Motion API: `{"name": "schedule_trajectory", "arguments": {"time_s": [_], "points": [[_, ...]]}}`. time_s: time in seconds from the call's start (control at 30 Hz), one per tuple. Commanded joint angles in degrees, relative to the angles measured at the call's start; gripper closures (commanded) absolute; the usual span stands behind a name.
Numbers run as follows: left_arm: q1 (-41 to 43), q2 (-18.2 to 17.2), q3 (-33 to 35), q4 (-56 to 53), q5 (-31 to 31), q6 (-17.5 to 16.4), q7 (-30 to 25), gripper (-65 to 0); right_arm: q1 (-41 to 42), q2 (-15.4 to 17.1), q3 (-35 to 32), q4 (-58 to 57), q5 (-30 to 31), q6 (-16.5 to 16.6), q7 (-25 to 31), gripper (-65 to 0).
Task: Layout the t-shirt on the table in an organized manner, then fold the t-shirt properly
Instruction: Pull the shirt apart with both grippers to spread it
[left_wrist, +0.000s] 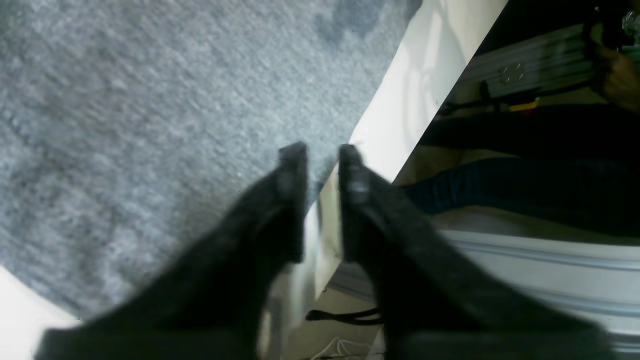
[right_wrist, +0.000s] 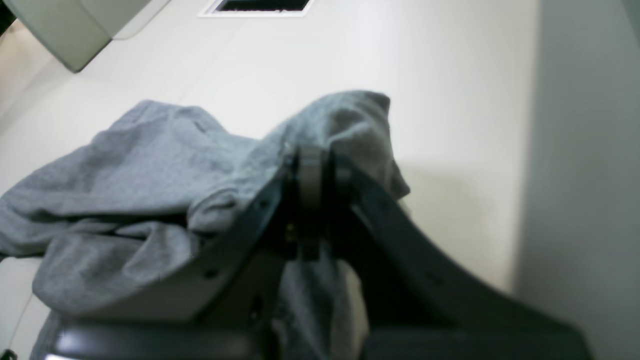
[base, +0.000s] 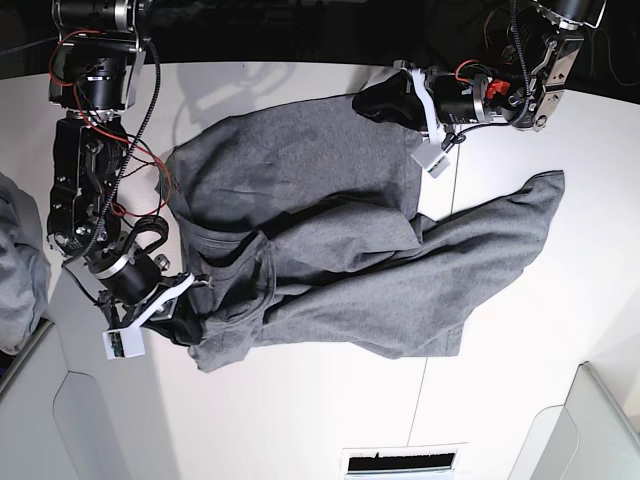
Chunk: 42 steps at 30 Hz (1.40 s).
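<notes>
The table (base: 300, 420) is white, and the t-shirt (base: 330, 230) sprawls crumpled across its middle, one sleeve trailing toward the far side. The right gripper (right_wrist: 312, 165) has its fingers pinched tight on a bunched fold of shirt at the near-left edge. The left gripper (left_wrist: 322, 160) sits at the shirt's edge by the table rim, fingers narrowly apart; can't tell if fabric is caught between them.

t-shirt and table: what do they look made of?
t-shirt: soft knit, likely cotton blend; heathered grey fleck and limp folds show it. table: smooth white surface, possibly laminate; it has a matte sheen and a thin seam line.
</notes>
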Motion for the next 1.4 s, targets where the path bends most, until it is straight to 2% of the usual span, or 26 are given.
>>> {"name": "schedule_trajectory", "arguments": {"time_s": [0.0,0.07,0.37,0.53,0.77,0.93,1.0,1.2,1.37], "points": [[0.2,-1.1,-0.1,-1.1,4.1,4.3,2.6,-3.4,1.6,0.7,0.2,1.2,0.9,0.4,1.8,0.0],[0.2,-1.4,-0.1,-0.4,4.1,4.3,2.6,-0.1,1.6,1.2,0.3,1.2,0.9,0.4,1.8,0.0],[0.2,-5.4,-2.7,1.7,4.1,4.3,2.6,0.0,1.8,4.7,1.8,1.3,0.9,0.4,2.3,0.0],[0.1,-5.7,-7.1,1.6,4.4,5.3,3.1,0.0,3.0,7.0,3.9,1.3,0.9,0.4,2.4,0.0],[0.0,-6.6,-7.5,1.6,4.9,5.3,3.6,0.0,4.6,9.8,4.4,1.3,1.0,0.4,2.4,0.0],[0.0,-6.6,-7.5,1.6,5.5,5.3,3.6,0.0,4.4,9.8,4.4,1.3,0.9,0.4,1.9,-26.3],[0.0,-6.7,-7.5,1.6,6.9,5.3,3.6,0.0,4.4,9.8,4.4,1.3,0.9,0.4,1.9,-32.8],[0.0,-7.7,-7.5,1.6,8.5,5.3,3.6,0.0,4.4,9.8,6.1,1.3,-1.9,-2.6,1.8,-34.3],[0.0,-10.5,-7.5,1.6,8.4,6.0,3.1,0.0,4.4,9.8,8.9,1.1,-2.1,-4.8,-4.5,-34.3]]}}
